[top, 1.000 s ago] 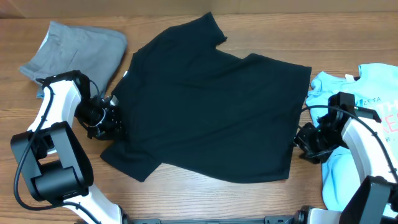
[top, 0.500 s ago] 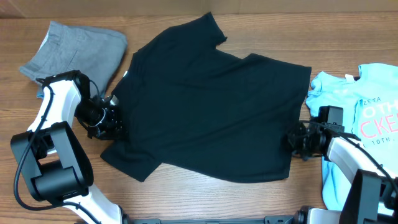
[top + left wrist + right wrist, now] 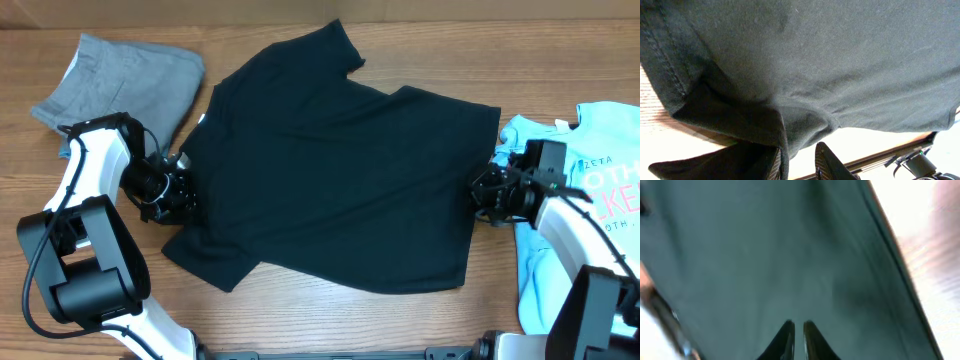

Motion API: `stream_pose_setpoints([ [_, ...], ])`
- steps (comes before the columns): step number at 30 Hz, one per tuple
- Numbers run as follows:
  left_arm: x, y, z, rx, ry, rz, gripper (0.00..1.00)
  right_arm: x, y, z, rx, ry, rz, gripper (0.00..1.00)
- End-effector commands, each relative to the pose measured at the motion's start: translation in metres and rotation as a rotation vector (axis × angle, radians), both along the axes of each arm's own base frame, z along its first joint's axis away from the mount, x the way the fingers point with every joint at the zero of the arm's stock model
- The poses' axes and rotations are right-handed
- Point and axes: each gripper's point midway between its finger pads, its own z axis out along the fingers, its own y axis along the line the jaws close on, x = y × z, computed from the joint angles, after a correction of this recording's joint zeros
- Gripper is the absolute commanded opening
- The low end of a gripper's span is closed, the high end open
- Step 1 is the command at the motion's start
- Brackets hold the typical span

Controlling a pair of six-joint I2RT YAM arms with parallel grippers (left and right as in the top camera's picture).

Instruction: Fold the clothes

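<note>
The T-shirt (image 3: 340,160) was plain black with a small white neck label (image 3: 203,118). The shorts (image 3: 125,85) were plain grey; the tee (image 3: 605,130) was light blue, printed in pink and dark lettering. The worktop (image 3: 300,320) was brown with a wood-grain pattern.

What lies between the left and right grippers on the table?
Only the black T-shirt. It is spread out across the whole stretch from the left gripper to the right gripper, with no other item between them. The overhead view shows this.

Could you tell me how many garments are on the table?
3: black T-shirt spread mid-table, grey shorts far left, light blue tee at right edge, partly out of frame.
</note>
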Motion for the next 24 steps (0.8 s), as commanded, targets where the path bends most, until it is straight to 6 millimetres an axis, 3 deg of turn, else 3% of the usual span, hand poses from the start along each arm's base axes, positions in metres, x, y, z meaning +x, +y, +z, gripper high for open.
stream_pose_setpoints([
  [1,0.007,-0.003,0.008,-0.014,-0.048,-0.028,0.26,-0.020,-0.009,0.000,-0.074,0.097,0.051,0.11],
  [6,0.008,-0.003,0.007,-0.013,-0.052,-0.028,0.27,-0.067,-0.033,-0.023,-0.233,0.319,0.024,0.11],
  [16,0.009,-0.003,0.007,-0.012,-0.055,-0.028,0.28,-0.081,-0.028,-0.074,-0.192,0.332,-0.111,0.04],
  [20,0.009,-0.003,0.007,-0.012,-0.055,-0.028,0.28,-0.054,-0.024,-0.085,-0.149,0.231,-0.127,0.04],
  [24,0.010,-0.003,0.007,-0.011,-0.060,-0.028,0.28,-0.006,-0.020,-0.069,-0.091,0.036,-0.112,0.04],
])
